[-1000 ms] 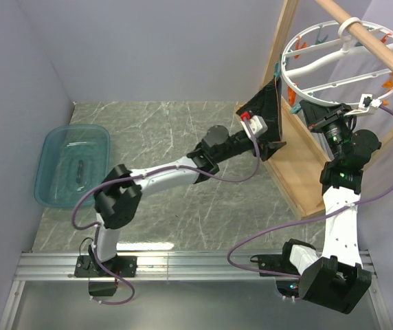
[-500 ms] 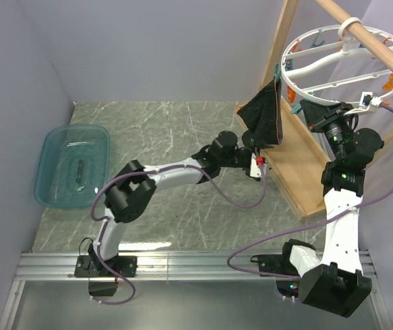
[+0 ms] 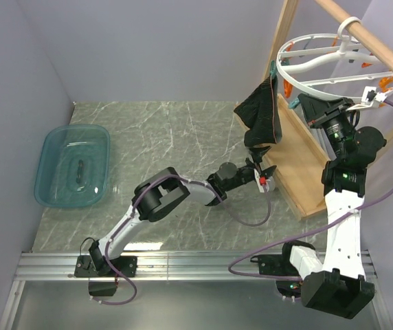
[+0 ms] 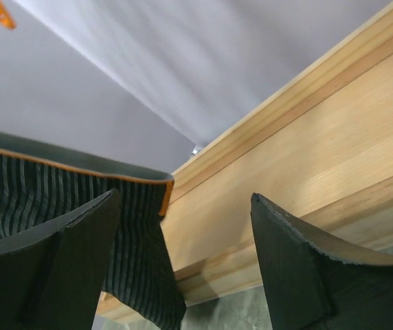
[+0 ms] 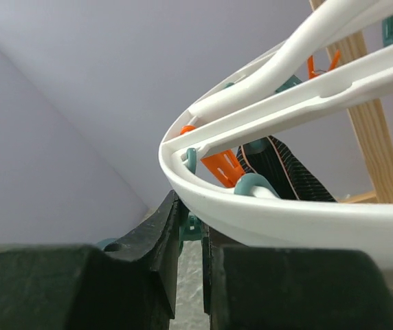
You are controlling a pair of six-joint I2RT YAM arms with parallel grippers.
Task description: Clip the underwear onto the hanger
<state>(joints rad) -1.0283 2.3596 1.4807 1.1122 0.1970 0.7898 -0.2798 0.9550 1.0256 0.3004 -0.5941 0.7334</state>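
The black striped underwear (image 3: 261, 113) with an orange-edged waistband hangs from a teal clothespin at the left rim of the white hanger (image 3: 305, 84). It also shows in the left wrist view (image 4: 59, 199) and the right wrist view (image 5: 286, 172). My left gripper (image 3: 262, 173) is open and empty just below the underwear; in its wrist view (image 4: 184, 198) part of the underwear shows between the fingers, by the left one. My right gripper (image 3: 306, 108) is under the hanger's rim (image 5: 286, 213), shut (image 5: 191, 218) on a teal clothespin (image 5: 195, 227). An orange clothespin (image 5: 220, 165) dangles beside it.
The wooden rack (image 3: 299, 165) stands at the right, its round rail (image 3: 372, 41) carrying the hanger's hook. Its boards fill the left wrist view (image 4: 306, 165). A teal plastic bin (image 3: 73, 165) with a small dark item sits at the left. Grey walls close in on both sides.
My left gripper has let go of the underwear and dropped down and back from it. The underwear now hangs from the hanger on its own. The hanger shifted slightly left.
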